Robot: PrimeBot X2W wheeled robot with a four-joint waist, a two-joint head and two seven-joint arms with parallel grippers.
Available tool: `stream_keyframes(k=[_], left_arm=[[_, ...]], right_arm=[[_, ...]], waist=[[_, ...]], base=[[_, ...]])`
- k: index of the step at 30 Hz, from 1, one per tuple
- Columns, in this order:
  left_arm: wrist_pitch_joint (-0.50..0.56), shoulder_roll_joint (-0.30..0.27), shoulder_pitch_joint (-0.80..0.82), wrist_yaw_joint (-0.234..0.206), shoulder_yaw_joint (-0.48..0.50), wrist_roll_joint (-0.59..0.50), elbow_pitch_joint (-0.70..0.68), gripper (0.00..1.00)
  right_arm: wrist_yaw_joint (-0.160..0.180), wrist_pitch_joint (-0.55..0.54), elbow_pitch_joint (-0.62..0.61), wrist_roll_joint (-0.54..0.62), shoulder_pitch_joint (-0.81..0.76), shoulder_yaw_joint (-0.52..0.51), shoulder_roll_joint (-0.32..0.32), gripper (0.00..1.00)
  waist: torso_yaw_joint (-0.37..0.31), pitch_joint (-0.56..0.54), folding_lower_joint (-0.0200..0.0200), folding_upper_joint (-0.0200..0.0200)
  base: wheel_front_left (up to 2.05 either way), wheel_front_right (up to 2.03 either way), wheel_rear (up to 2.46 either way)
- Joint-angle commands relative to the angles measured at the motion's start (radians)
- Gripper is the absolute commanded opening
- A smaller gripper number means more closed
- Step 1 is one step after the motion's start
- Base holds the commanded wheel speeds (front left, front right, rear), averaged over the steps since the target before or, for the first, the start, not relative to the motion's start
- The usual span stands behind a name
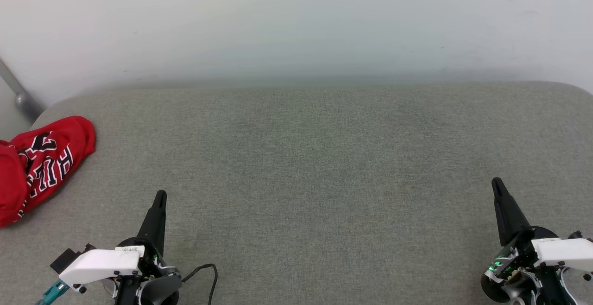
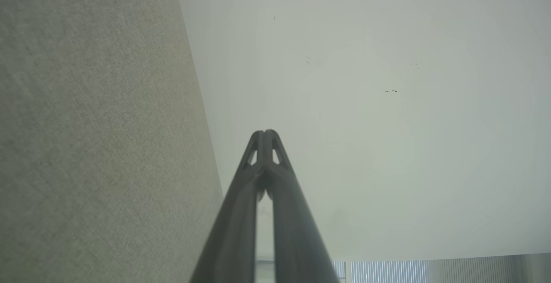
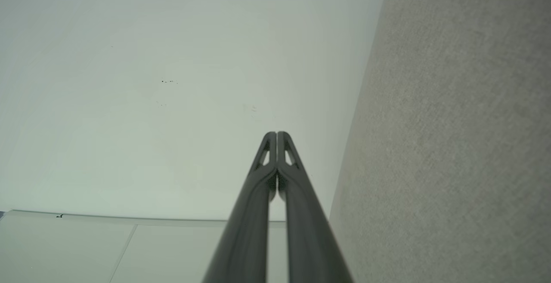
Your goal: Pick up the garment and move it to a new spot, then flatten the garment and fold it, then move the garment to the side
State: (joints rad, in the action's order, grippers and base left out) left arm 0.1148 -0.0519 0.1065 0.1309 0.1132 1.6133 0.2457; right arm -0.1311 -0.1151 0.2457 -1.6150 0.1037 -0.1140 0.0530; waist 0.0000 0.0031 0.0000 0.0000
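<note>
The garment, red with black white-outlined lettering, lies bunched at the far left edge of the grey padded surface, partly cut off by the frame. My left gripper is shut and empty at the lower left, well to the right of the garment and nearer me. At the lower right my right gripper is shut too, holding nothing. In the left wrist view the left gripper has its fingertips pressed together against the pale wall. The right gripper looks the same in the right wrist view.
A pale wall rises behind the padded surface. A grey metal bar slants at the far left by the surface's rounded corner. A black cable loops beside my left wrist.
</note>
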Motion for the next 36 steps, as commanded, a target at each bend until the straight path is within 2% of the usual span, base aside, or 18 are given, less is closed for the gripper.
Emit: stream_keyframes(k=[1, 25, 26, 30, 36], left_arm=[[0.003, 0.002, 0.008, 0.002, 0.004, -0.003, 0.0, 0.0], [0.002, 0.002, 0.008, 0.002, 0.004, -0.003, 0.0, 0.0], [0.0, 0.0, 0.0, 0.0, 0.0, 0.0, 0.0, 1.0], [-0.002, 0.004, -0.028, 0.0, -0.007, 0.0, 0.032, 1.0], [-0.033, 0.004, -0.037, 0.0, -0.012, -0.031, 0.008, 1.0]], right_arm=[[0.001, -0.002, 0.001, 0.005, 0.013, 0.0, -0.005, 0.0], [0.001, -0.001, 0.001, 0.005, 0.013, 0.0, -0.005, 0.0], [0.0, 0.0, 0.0, 0.0, 0.0, 0.0, 0.0, 1.0], [0.0, 0.001, 0.033, 0.0, -0.028, 0.002, -0.001, 1.0], [0.0, 0.033, 0.024, 0.032, -0.042, -0.002, -0.001, 1.0]], waist=[[0.0, 0.0, 0.0, 0.0], [0.0, 0.0, 0.0, 0.0], [0.0, 0.0, 0.0, 0.0], [0.0, 0.0, 0.0, 0.0], [0.0, 0.001, 0.0, 0.0]], base=[[0.0, 0.0, 0.0], [0.0, 0.0, 0.0], [0.0, 0.0, 0.0], [0.0, 0.0, 0.0], [0.0, 0.0, 0.0]])
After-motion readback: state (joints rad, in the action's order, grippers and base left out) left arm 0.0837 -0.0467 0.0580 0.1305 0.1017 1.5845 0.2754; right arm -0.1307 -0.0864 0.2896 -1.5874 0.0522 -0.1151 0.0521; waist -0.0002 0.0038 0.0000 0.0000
